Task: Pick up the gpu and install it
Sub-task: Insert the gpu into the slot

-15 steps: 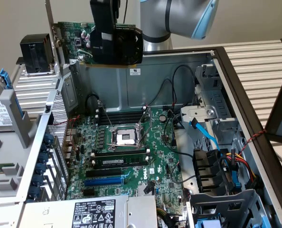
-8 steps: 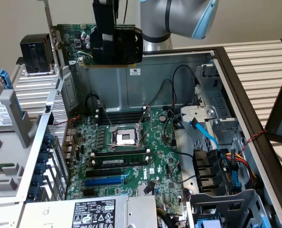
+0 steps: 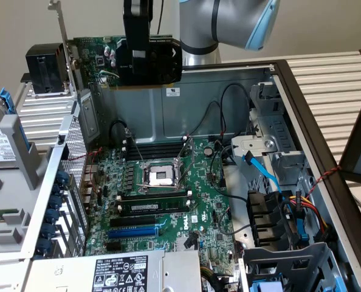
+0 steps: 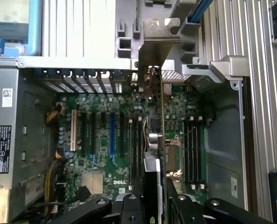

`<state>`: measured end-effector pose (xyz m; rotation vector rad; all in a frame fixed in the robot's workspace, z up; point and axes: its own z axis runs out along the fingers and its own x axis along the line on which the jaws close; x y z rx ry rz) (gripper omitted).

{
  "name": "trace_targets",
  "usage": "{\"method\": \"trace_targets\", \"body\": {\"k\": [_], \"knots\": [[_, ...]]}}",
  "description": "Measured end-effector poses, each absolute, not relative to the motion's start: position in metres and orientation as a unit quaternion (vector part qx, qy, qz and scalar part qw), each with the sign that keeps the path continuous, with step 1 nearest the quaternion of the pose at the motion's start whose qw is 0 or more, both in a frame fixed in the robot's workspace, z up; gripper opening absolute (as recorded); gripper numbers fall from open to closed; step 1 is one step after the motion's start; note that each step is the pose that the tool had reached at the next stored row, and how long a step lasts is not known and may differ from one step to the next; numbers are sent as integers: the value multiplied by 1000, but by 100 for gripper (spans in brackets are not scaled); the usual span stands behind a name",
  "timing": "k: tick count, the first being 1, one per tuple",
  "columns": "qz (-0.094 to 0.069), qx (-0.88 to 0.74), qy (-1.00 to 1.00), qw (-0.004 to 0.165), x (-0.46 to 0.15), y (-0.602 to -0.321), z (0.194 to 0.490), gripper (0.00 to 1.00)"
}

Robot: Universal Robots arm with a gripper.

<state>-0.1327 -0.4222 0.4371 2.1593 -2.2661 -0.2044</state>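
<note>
Jaws grip the gpu [image 3: 101,58] by its black fan shroud, holding it on edge in the air above the motherboard [image 3: 205,207] inside the open computer case [image 3: 144,115].

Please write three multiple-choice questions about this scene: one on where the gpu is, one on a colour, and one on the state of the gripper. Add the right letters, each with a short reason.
1. Where is the gpu?
A. Seated in a slot
B. In the air above the open case
C. Lying on the power supply

2. What colour is the motherboard?
A. Green
B. Red
C. White

3. The gripper is:
A. open and empty
B. shut on a cable
C. shut on the gpu

Answers: 1 B, the card hangs clear of the motherboard. 2 A, the board's surface is green. 3 C, the card hangs from the gripper, clamped in it.
</note>
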Motion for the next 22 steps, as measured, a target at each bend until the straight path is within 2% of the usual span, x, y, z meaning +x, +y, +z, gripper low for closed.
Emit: {"method": "trace_targets", "body": {"k": [8,19,22], "knots": [[-46,689,-724,16,-133,-422,432,28],[-45,689,-723,16,-133,-422,432,28],[-40,689,-724,20,-133,-422,430,28]]}}
